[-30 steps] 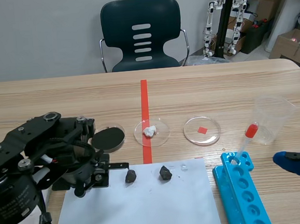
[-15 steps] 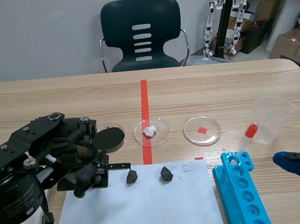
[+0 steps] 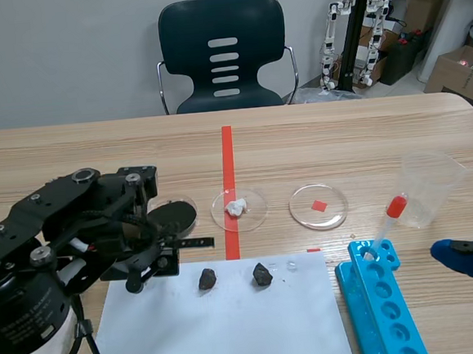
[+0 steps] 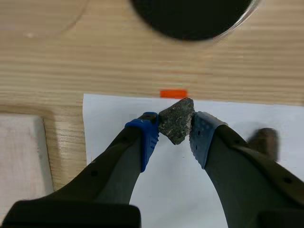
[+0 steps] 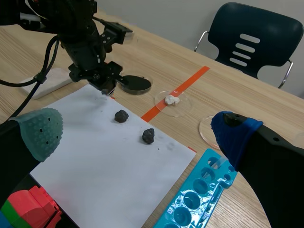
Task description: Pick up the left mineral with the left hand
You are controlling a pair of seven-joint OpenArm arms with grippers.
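In the left wrist view my left gripper point(image 4: 174, 137) is shut on a rough grey-brown mineral point(image 4: 176, 121), pinched between its blue pads above the far left corner of the white paper point(image 4: 156, 190). A second dark mineral point(image 4: 263, 141) lies blurred on the paper beside the gripper. The scene view shows two dark minerals point(image 3: 207, 278) point(image 3: 262, 274) lying on the paper point(image 3: 232, 333), with the left gripper point(image 3: 136, 277) to their left. Its held stone is hidden there. My right gripper point(image 3: 471, 257) hangs open at the table's right edge.
Beyond the paper stand a black-filled dish point(image 3: 172, 218), a dish with a white lump point(image 3: 239, 209) and a dish with a red square point(image 3: 318, 206). A clear cup point(image 3: 431, 186) and a blue tube rack point(image 3: 382, 305) with a red-bulb dropper point(image 3: 389, 216) are right. A white block point(image 4: 21, 156) lies left.
The left arm has risen and shifted a little toward the table's far side. The two minerals on the paper and the right arm have not moved.
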